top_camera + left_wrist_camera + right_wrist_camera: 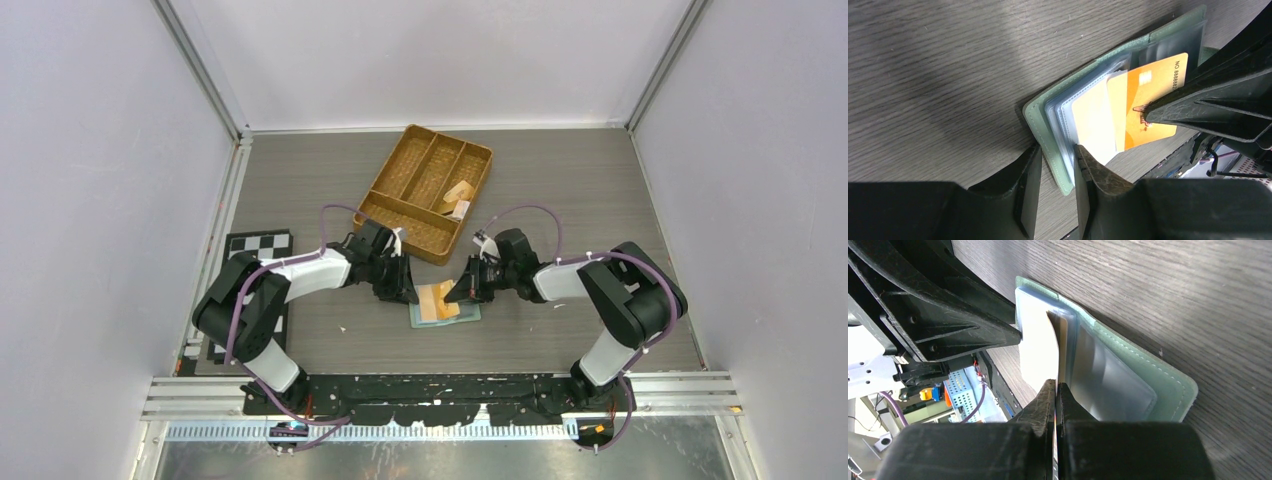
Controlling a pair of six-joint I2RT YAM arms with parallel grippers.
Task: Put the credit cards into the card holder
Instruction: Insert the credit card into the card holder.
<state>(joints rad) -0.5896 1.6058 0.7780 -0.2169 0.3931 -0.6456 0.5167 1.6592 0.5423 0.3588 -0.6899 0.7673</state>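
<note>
The sage-green card holder (468, 314) lies open on the table, its clear sleeves facing up; it also shows in the left wrist view (1035, 112) and the right wrist view (1168, 382). My left gripper (408, 293) (1057, 150) is closing on its left edge, cover and sleeves between the fingertips. My right gripper (462, 292) (1055, 385) is shut on an orange credit card (1148, 90), held edge-on over the open sleeves. A pale card (1090, 120) sits in a sleeve beside it. No grey or blue card is in view.
A woven brown divided tray (372, 200) stands behind the wallet, with a few small tan and white items (458, 193) in one compartment. A checkerboard sheet (255, 245) lies at the left. White walls enclose the table.
</note>
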